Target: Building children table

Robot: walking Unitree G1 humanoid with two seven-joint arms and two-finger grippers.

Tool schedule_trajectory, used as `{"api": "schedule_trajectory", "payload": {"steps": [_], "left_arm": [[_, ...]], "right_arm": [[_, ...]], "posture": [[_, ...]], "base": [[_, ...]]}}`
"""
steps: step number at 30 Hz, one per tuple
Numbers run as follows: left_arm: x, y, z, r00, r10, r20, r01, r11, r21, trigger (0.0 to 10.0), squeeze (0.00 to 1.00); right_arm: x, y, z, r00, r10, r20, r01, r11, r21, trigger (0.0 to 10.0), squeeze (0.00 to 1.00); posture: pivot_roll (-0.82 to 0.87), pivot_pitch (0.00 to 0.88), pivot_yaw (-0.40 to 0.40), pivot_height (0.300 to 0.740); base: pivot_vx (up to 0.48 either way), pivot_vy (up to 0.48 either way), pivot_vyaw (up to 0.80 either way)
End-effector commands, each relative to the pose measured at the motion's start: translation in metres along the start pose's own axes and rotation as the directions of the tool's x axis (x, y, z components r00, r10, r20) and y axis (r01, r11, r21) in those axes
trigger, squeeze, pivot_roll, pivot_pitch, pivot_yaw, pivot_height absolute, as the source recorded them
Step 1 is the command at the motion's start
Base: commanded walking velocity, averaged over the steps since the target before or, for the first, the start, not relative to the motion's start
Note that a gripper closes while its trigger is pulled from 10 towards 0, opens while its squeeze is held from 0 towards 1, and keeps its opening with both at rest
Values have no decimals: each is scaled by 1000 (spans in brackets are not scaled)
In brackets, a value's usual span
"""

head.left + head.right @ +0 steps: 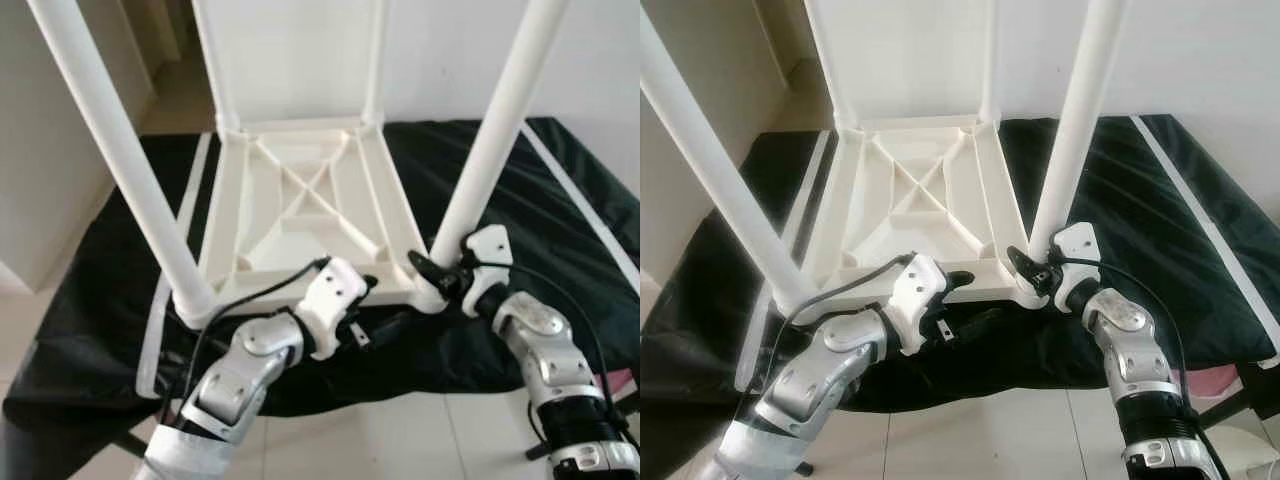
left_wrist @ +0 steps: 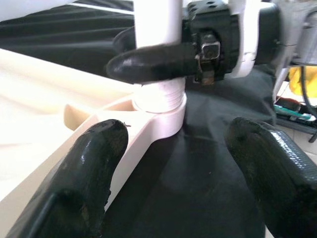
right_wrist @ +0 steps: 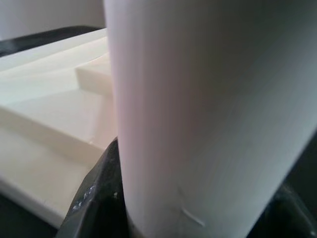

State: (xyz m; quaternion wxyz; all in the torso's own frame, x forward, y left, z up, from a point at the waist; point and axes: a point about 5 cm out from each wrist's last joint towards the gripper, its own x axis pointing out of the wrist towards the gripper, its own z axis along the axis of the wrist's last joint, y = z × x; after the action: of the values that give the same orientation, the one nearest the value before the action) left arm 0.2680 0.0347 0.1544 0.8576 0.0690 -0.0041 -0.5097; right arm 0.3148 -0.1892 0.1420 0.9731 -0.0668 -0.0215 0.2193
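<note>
Right pincer [image 1: 437, 272] clamping table leg [image 1: 490, 140], left pincer [image 1: 365, 290] spread

White wall [image 1: 600, 60]; pale tiled floor [image 1: 400, 440]; black cloth [image 1: 80, 330] spread.

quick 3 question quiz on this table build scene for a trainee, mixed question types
1. True or false: the right gripper grips the white plastic table leg near its base.
2. How many legs stand on the upturned white plastic tabletop? A two, B three, C four.
3. What lies under the tabletop?

Key: 1 true. 2 C. 3 a black cloth with white stripes; the left gripper hangs open above it.
</note>
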Motion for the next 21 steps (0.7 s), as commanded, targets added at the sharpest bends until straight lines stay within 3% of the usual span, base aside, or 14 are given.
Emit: {"api": "schedule_trajectory", "payload": {"steps": [1, 6, 9, 11, 12, 14, 19, 21], "left_arm": [[-1, 2, -1, 1000, -16, -9, 16, 1000, 14, 10000, 0], [-1, 3, -4, 1000, 5, -20, -5, 1000, 9, 10000, 0], [-1, 2, -4, 1000, 3, -14, -3, 1000, 4, 10000, 0], [0, 1, -4, 1000, 5, -12, -5, 1000, 3, 10000, 0], [0, 1, -4, 1000, 5, -12, -5, 1000, 3, 10000, 0], [-1, 3, -5, 1000, 21, -18, -21, 1000, 3, 10000, 0], [-2, 6, -5, 999, 30, -18, -30, 1000, 6, 10000, 0], [-4, 6, -4, 999, 37, -17, -37, 999, 8, 10000, 0]], "right_arm": [[-8, -5, -20, 991, -83, -105, 86, 996, 26, 10000, 0], [-7, 1, -24, 957, -251, -142, 269, 955, 125, 10000, 0], [-6, 6, -23, 946, -291, -145, 310, 941, 139, 10000, 0], [-6, 13, -22, 910, -385, -155, 407, 901, 150, 10000, 0], [-6, 13, -22, 910, -385, -155, 407, 901, 150, 10000, 0], [-7, 26, -23, 858, -487, -166, 511, 842, 173, 10000, 0], [-7, 38, -24, 822, -540, -181, 569, 796, 207, 10000, 0], [-3, 53, -24, 822, -532, -204, 569, 788, 235, 10000, 0]], "posture": [[-82, 61, 28, 740], [-83, 70, 21, 740], [-83, 72, 21, 740], [-83, 75, 19, 740], [-83, 75, 19, 740], [-79, 76, 15, 740], [-70, 75, 11, 740], [-63, 76, 10, 740]], "base": [[0, 0, 0], [0, 0, 0], [0, 0, 0], [0, 0, 0], [0, 0, 0], [0, 0, 0], [0, 0, 0], [0, 0, 0]]}}
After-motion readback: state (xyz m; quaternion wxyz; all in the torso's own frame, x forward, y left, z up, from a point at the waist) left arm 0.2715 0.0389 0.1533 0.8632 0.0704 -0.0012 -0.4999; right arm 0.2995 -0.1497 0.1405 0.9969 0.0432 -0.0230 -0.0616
